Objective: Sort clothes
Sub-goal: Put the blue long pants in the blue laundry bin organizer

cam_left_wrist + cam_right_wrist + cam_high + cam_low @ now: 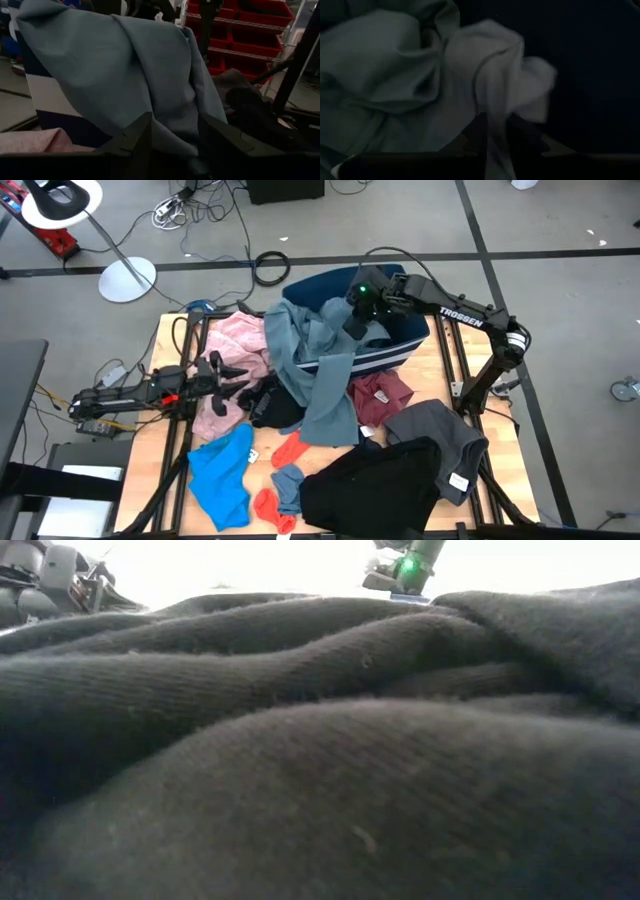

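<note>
A grey-blue garment is draped over the front rim of a navy bin in the upper centre of the high view, its lower part trailing down onto the table. The right gripper is held over the bin's interior, and in its wrist view a fold of the grey-blue cloth is seen lying between its two fingers, which stand only slightly apart; whether the cloth is gripped cannot be told. The left gripper is placed at the left of the pile, its fingers partly open with nothing held, beside a pink garment. A bright blue piece, red socks, a maroon piece, a dark grey piece and a black piece are spread across the lower half of the table.
</note>
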